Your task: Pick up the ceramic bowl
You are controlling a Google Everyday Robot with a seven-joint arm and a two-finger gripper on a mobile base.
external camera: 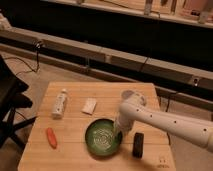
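The ceramic bowl [102, 139] is a round, shallow green bowl with pale rings inside. It sits on the wooden table [75, 155] at front centre. My white arm [165, 119] reaches in from the right and bends down at the bowl's right rim. The gripper [119, 132] is at that right rim, low against the bowl.
A white bottle [59, 103] lies at the left. A small white packet [89, 105] lies behind the bowl. An orange carrot-like item [50, 137] lies at front left. A black object [138, 144] stands right of the bowl. A dark chair [10, 107] stands left of the table.
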